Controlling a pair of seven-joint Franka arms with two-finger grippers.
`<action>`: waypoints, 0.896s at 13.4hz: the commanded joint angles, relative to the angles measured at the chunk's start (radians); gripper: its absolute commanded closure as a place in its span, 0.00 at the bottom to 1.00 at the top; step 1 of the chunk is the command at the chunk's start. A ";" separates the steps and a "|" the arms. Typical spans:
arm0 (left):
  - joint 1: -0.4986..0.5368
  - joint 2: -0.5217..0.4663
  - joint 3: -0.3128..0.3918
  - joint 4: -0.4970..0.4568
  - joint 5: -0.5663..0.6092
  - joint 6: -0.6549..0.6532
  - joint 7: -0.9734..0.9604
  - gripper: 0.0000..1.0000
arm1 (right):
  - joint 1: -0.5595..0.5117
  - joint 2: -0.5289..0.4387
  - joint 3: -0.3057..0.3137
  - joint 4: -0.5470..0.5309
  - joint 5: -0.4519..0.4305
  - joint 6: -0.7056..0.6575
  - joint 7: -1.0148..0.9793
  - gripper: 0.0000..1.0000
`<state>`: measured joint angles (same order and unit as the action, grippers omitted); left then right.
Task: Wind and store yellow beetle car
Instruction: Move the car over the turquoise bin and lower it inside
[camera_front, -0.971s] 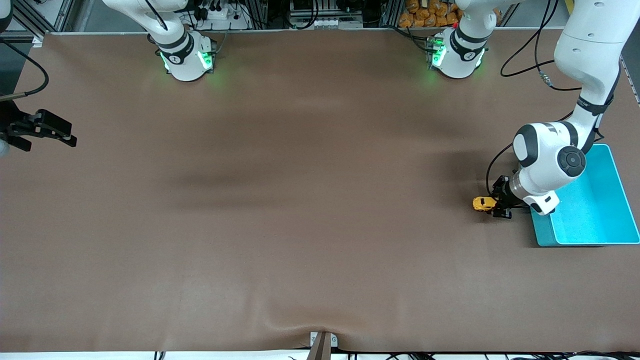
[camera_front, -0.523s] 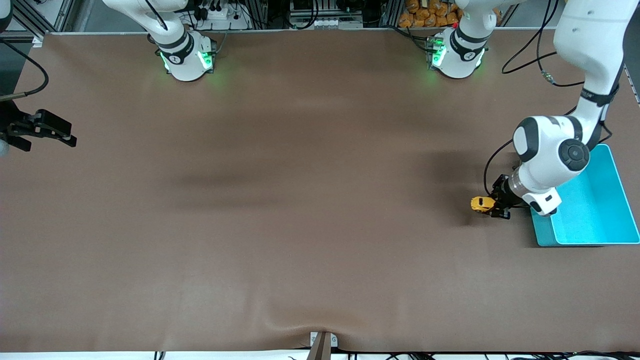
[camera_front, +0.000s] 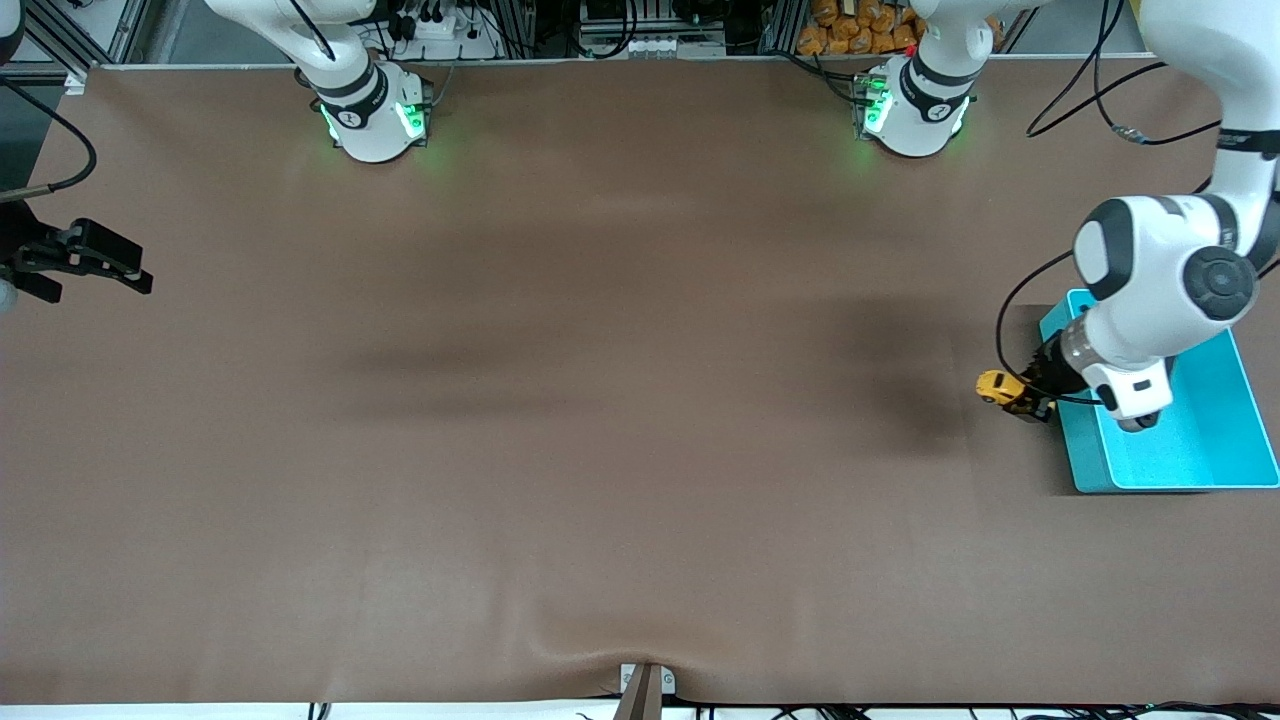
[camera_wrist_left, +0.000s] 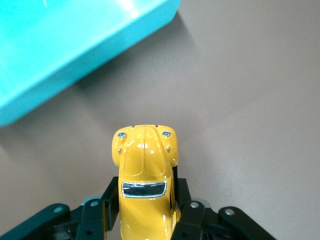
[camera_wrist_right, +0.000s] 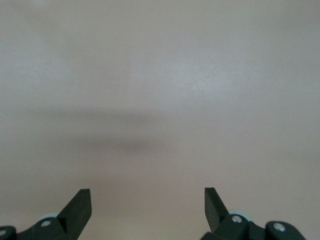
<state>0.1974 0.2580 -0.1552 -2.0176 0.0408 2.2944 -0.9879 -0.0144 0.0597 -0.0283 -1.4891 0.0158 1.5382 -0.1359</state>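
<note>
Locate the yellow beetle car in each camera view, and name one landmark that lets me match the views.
Front view: the yellow beetle car is held up in the left gripper, over the table just beside the turquoise bin, at the left arm's end.
Left wrist view: the car fills the lower middle, clamped between the fingers.
Right wrist view: not in it; only bare table and the waiting right gripper, open.
Shared landmark: the turquoise bin's wall, seen in the front and left wrist views.

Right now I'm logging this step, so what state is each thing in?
yellow beetle car: held off the table, beside the bin, not yet in it.
left pincer: shut on the car.
right pincer: open, holding nothing, waiting at the right arm's end of the table.
turquoise bin: upright, nothing seen inside.
</note>
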 joint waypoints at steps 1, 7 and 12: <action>0.060 -0.005 -0.003 0.046 0.019 -0.059 0.142 1.00 | -0.001 -0.020 0.001 -0.022 0.007 0.008 -0.011 0.00; 0.224 0.036 -0.004 0.103 0.096 -0.058 0.579 1.00 | -0.004 -0.018 0.001 -0.008 0.004 0.010 -0.011 0.00; 0.316 0.099 -0.004 0.154 0.099 -0.049 0.932 1.00 | -0.012 -0.018 -0.002 -0.008 0.004 0.010 -0.013 0.00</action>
<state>0.4827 0.3165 -0.1486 -1.9114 0.1139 2.2593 -0.1595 -0.0161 0.0593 -0.0340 -1.4875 0.0158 1.5447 -0.1381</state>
